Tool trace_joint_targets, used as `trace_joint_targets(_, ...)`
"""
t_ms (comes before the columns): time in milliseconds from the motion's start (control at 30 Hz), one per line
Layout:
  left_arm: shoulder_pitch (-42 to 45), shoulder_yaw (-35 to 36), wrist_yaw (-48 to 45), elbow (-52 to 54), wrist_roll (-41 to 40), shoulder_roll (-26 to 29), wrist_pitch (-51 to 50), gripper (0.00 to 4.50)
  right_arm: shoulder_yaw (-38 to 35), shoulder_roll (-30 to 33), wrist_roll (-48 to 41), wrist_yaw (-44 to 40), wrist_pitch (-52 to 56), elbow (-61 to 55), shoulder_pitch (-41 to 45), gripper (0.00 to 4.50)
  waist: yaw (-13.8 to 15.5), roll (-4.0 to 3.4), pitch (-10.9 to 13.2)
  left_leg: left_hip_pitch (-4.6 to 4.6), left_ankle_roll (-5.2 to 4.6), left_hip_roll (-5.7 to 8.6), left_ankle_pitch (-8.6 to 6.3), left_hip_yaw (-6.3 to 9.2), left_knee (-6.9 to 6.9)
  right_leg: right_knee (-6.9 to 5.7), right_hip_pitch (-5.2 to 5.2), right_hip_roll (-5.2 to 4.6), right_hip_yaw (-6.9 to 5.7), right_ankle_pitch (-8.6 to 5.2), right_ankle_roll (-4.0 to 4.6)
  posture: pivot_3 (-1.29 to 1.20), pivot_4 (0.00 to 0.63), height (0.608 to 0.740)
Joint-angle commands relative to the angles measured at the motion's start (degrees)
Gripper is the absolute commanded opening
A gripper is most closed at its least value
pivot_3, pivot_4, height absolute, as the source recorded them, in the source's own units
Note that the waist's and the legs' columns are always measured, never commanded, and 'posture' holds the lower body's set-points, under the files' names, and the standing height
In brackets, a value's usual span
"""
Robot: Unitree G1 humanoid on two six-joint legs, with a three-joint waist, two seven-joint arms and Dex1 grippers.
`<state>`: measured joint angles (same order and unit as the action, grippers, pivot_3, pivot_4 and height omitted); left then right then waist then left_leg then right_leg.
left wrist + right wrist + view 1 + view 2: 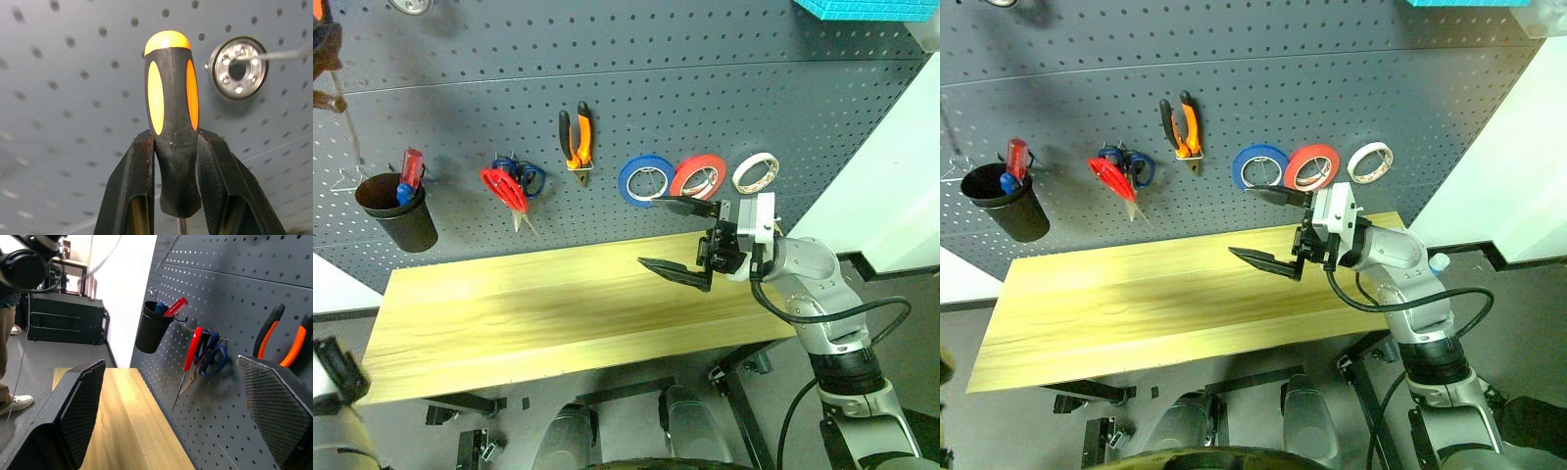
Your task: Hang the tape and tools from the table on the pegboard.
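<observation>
The left gripper (173,171) squeezes the screwdriver (172,122) tight. Its handle stands up between the two black fingers, round orange end pointing up, and the pegboard (73,73) is right in front. A shiny metal ring (238,67) on the board sits just beside the handle's top. The right gripper (683,240) is wide open, holding nothing, farther away.

Hidden and cut off
You lose the screwdriver (172,122) shaft at the frame edge, below the left gripper (173,147). Pliers (283,340) jaws sit behind a right gripper (181,406) finger; the person's (10,333) upper body is cropped.
</observation>
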<state>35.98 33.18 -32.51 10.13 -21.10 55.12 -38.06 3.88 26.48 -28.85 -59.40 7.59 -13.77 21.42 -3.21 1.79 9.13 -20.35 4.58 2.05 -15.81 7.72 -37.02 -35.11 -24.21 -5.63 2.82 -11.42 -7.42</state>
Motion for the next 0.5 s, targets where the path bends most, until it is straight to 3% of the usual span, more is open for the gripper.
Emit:
trace_joint_targets(33, -4.8, 2.45, -3.33, 0.97, 1.52, -1.26, 13.9, 0.87, -0.78, 0.07, -0.37, 0.13, -0.69, -1.26, 0.52, 4.5, 0.35, -0.02, -0.01, 0.01, 0.0, 0.0, 0.0, -0.02, 0.0, 0.03, 0.0, 0.0, 0.01, 0.0, 0.0, 0.01, 0.071, 0.74)
trace_joint_targets(200, -11.81, 2.91, -5.59, -1.82, 1.49, -3.7, 23.35, 0.87, -0.83, 0.09, -0.51, 0.16, -0.57, -1.38, 0.63, 4.5, 0.76, -0.01, -0.01, 0.01, -0.01, -0.01, 0.0, -0.05, -0.02, 0.01, 0.01, 0.0, 0.03, 0.0, 0.0, 0.0, 0.071, 0.74)
trace_joint_targets(500, -11.89, 1.71, -10.33, -17.3, -0.06, -8.08, 40.96, 0.87, -0.94, 0.35, -0.7, 0.21, -0.25, -1.84, 0.18, 4.5, 0.7, 0.01, -0.03, 0.03, -0.02, -0.01, 0.0, -0.05, -0.04, 0.0, 0.03, 0.0, 0.03, 0.01, 0.01, 0.0, 0.07, 0.74)
